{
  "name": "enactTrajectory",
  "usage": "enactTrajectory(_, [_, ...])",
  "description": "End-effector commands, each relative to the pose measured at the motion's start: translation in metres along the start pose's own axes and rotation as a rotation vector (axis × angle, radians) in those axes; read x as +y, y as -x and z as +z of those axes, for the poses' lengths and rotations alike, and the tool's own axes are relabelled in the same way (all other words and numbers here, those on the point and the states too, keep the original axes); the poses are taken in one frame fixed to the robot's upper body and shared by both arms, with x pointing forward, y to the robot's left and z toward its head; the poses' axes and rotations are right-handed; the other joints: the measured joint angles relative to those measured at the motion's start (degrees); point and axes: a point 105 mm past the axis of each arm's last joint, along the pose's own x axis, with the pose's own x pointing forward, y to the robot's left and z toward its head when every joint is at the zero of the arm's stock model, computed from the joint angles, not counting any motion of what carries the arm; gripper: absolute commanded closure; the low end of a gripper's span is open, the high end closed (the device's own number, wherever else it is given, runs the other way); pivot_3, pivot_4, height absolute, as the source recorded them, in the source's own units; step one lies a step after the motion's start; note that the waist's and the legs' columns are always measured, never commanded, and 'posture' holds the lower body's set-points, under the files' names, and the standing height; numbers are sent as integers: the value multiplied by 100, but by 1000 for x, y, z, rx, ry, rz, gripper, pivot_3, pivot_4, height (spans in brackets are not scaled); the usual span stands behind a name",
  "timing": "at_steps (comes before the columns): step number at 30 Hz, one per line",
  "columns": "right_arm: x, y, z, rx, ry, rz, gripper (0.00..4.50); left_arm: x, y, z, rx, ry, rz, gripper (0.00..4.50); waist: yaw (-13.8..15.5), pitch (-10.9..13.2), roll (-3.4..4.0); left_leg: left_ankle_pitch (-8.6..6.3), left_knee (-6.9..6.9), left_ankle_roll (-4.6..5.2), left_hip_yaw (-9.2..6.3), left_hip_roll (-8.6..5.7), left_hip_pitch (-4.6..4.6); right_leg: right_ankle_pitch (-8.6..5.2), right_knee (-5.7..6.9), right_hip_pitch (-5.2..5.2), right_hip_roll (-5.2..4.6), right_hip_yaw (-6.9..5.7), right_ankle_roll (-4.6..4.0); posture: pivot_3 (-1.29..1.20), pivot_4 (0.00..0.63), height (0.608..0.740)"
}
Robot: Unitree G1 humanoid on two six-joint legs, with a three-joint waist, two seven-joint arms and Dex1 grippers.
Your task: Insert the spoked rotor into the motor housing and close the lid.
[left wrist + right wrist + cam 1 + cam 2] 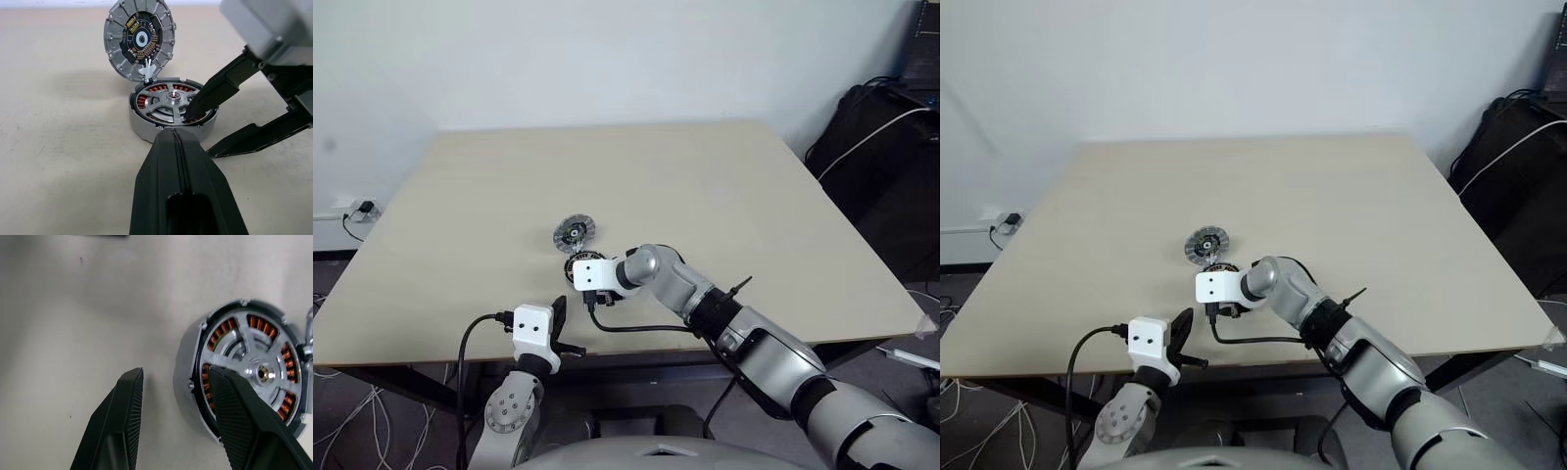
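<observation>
Near the front edge of the pale beige bench [724,196], about midway along it, sits a round silver-walled assembly with copper-brown windings showing between broad silvery spokes: the spoked rotor [172,103], apparently already seated in its cup. From the head camera it is mostly hidden under the right arm's white wrist block, with just a dark sliver visible. The left wrist view shows it whole; the right wrist view cuts off its far side.

Just behind it, towards the far edge, is the grey round metal disc with pale radial lines around a dark hub [575,232], the lid. From the head it looks flat; the left wrist view shows it tilted up against the rotor assembly, with small white stubs at the meeting point too small to read.

The right tool [178,401] stands partly open, holding nothing: one finger lies over the rotor's face, the other over bare bench beside it. The left tool [181,161] is closed and empty, level, just short of the rotor.
</observation>
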Motion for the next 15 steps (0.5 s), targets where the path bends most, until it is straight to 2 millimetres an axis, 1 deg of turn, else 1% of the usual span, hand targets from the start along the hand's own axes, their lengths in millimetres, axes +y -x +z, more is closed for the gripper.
enactTrajectory(1, [-14,6,6,-9,32,-34,2250,1,-2,10,-49,-4,10,4500,0,0,0,0,0,0,0,0,0,0,0,0,0,0,0,0,0,740])
enactTrajectory(5, [-13,5,-1,25,44,-19,2250,1,-2,10,-52,-5,12,4500,-2,-1,1,0,0,0,0,0,0,0,1,-1,0,0,0,0,0,740])
enactTrajectory(8, [-12,3,-4,32,46,-15,2858,3,-2,11,-54,-6,19,4500,-4,-2,1,0,0,-1,0,0,1,0,3,0,0,1,0,0,0,740])
enactTrajectory(11, [-12,2,-5,34,43,-15,3829,3,-2,11,-56,-6,23,4500,-9,-5,1,1,0,-1,0,0,4,0,5,2,1,0,-1,0,0,740])
enactTrajectory(13, [-12,1,-6,33,40,-16,4359,3,-2,11,-57,-6,27,4500,-12,-6,-1,2,0,-3,0,1,9,1,7,4,2,1,-1,0,0,740])
enactTrajectory(15, [-13,1,-5,27,34,-15,4412,3,-2,11,-56,-6,29,4500,-6,-6,-1,6,1,-9,0,3,9,6,8,4,3,0,-9,0,0,740])
